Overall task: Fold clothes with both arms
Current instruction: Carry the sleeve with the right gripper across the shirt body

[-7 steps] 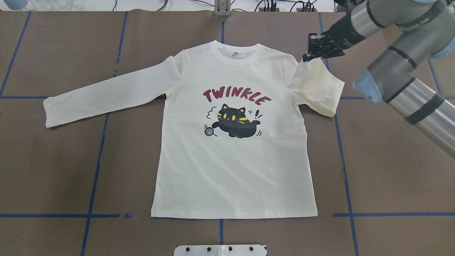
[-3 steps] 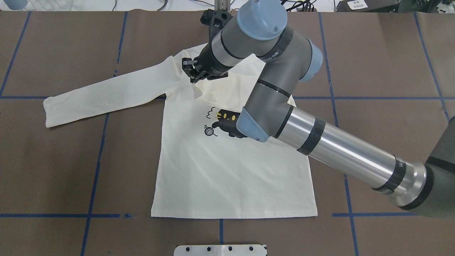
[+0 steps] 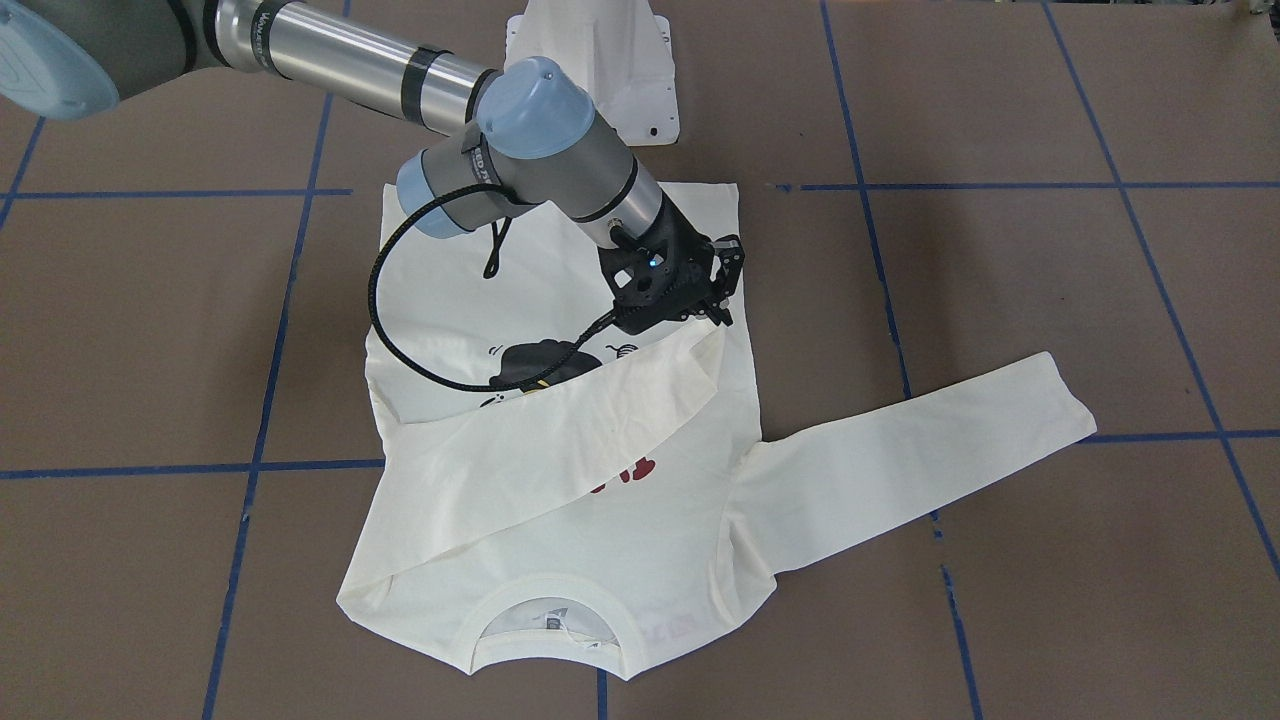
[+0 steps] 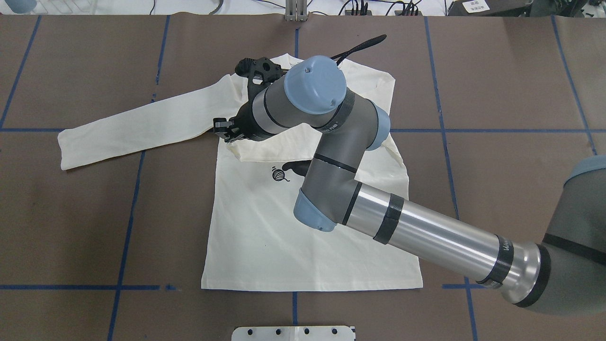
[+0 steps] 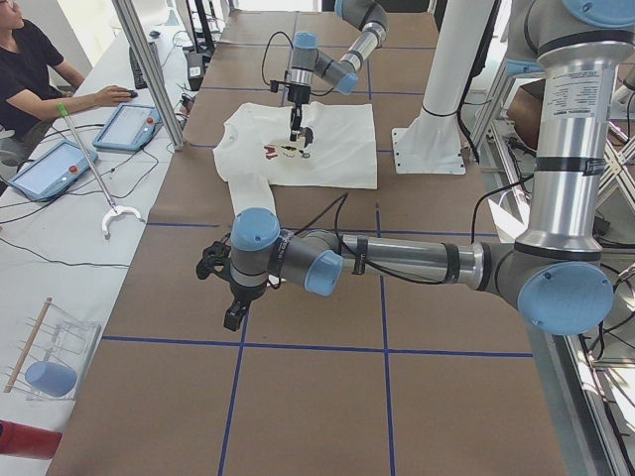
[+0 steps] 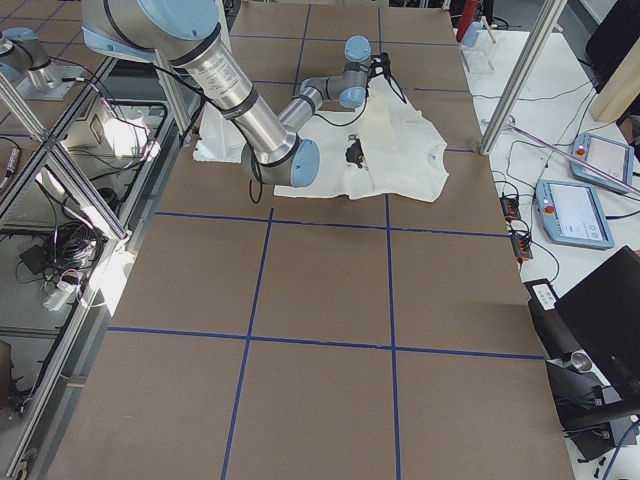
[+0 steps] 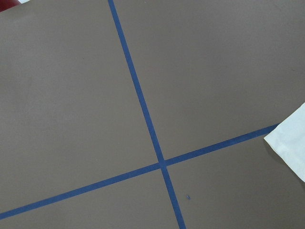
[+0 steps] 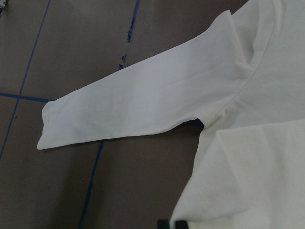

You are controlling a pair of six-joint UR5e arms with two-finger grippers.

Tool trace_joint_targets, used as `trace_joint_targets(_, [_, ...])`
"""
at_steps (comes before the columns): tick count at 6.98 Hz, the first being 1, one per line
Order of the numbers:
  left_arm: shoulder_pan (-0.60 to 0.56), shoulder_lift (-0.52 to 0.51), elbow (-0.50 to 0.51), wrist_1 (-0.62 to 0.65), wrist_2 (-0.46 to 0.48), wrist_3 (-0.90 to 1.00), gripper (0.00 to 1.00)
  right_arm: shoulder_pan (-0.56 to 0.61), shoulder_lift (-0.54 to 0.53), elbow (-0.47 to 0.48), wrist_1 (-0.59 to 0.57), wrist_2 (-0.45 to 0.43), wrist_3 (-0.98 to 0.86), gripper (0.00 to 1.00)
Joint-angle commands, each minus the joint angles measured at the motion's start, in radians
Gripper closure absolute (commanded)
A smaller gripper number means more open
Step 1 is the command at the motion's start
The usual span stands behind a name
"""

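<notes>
My right gripper [image 4: 226,131] is clamped on the cuff end of one sleeve [image 3: 560,430], low over the T-shirt [image 4: 303,237]. That sleeve lies folded across the chest behind my fingertips and covers most of the red lettering. The cat print [image 4: 296,168] peeks out just beside it. The shirt lies flat and print-up on the table [image 4: 497,94]. The other sleeve [image 4: 132,128] runs straight out ahead of my right gripper, flat on the table. My left gripper [image 5: 232,317] hangs over bare table with blue tape lines [image 7: 143,109], well apart from the shirt body. I cannot tell whether it is released or clenched.
</notes>
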Motion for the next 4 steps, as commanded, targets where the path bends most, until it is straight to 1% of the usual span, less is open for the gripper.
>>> trace_joint_targets(1, [0.0, 0.0, 0.001, -0.002, 0.001, 0.0, 0.0, -0.063, 0.01, -0.023, 0.034, -0.112, 0.038, 0.0])
trace_joint_targets(2, [0.002, -0.002, 0.006, -0.005, 0.001, -0.002, 0.0, -0.066, 0.017, -0.032, 0.002, -0.116, 0.052, 0.0])
trace_joint_targets(3, [0.011, -0.021, 0.032, -0.043, 0.001, -0.099, 0.0, -0.063, 0.039, -0.026, -0.124, -0.114, 0.078, 0.0])
trace_joint_targets(4, [0.116, -0.015, 0.032, -0.177, 0.01, -0.308, 0.0, -0.051, 0.038, -0.007, -0.276, -0.114, 0.067, 0.0])
